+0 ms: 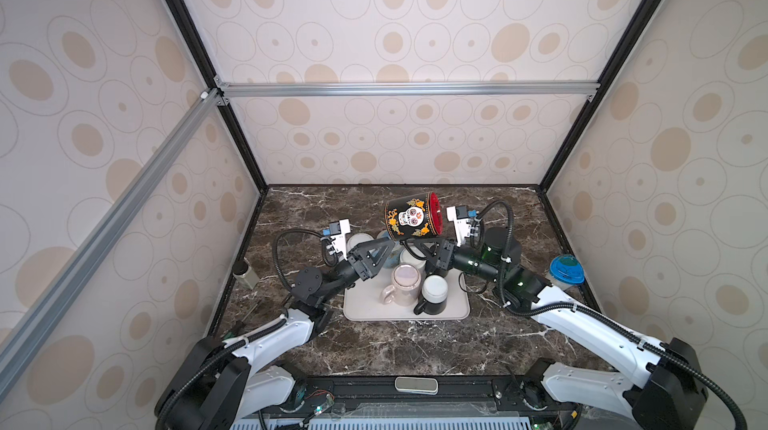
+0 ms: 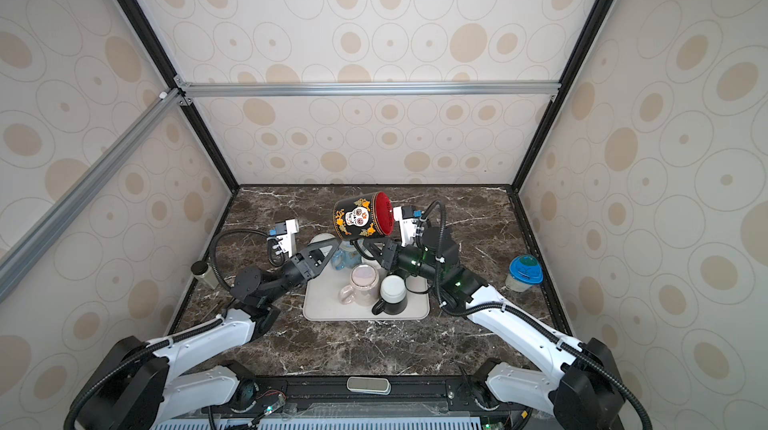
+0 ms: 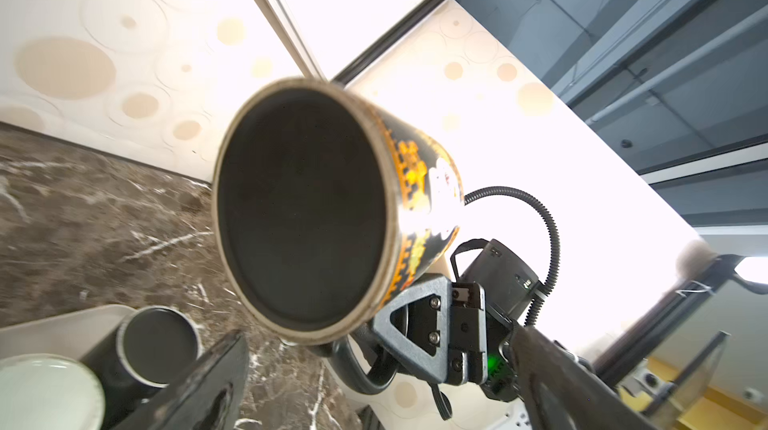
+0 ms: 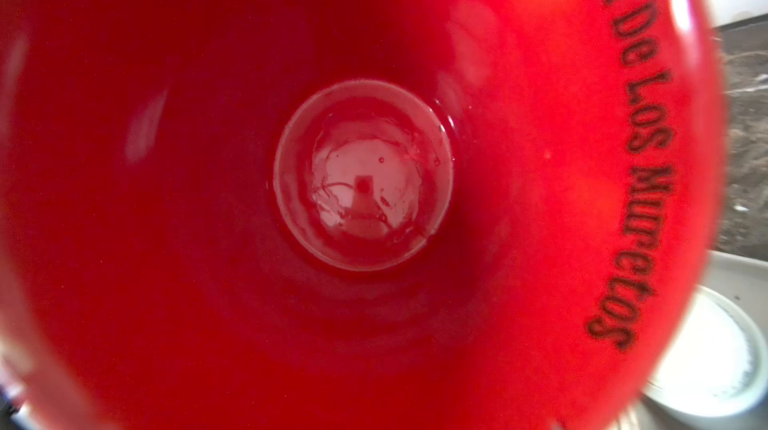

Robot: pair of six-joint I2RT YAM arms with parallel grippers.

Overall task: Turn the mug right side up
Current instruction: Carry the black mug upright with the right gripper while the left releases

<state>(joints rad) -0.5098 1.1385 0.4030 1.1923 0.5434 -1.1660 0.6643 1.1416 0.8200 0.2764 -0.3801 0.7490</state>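
Observation:
A black mug [image 1: 411, 215] [image 2: 359, 218] with a white skull, orange flowers and a red inside hangs in the air over the back of the tray. It lies tilted on its side, mouth toward the right. My right gripper [image 1: 417, 247] [image 2: 376, 249] [image 3: 419, 324] is under it, shut on its black handle [image 3: 357, 374]. In the left wrist view the mug's dark base [image 3: 303, 207] faces the camera. The red inside [image 4: 361, 174] fills the right wrist view and hides that gripper's jaws. Just left of the handle, my left gripper [image 1: 388, 249] [image 2: 332, 249] stands open, its fingers [image 3: 199, 382] off the mug.
A beige tray [image 1: 361, 307] holds a pink mug [image 1: 405, 282] and a black mug with a white base [image 1: 434, 288], both bottom up, and more cups [image 1: 359, 240] behind under the grippers. A blue-lidded cup [image 1: 565, 270] stands right, a small grey canister [image 1: 245, 272] left.

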